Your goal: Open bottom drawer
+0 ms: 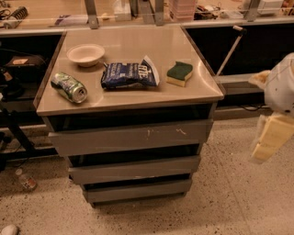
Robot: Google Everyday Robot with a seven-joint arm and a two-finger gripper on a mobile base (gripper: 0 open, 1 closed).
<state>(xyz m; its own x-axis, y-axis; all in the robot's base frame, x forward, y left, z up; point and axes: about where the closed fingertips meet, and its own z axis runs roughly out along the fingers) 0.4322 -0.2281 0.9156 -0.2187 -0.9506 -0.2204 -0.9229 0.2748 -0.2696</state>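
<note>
Speckled floor, warm dim light

Premises read as a lab or office test area. Evidence: a free-standing grey drawer unit stands on speckled hard floor, its worktop laid with bowl, tipped can, snack bag and sponge. A long cluttered counter with metal posts runs behind. The pincer hangs at the right edge, apart from the unit.
</note>
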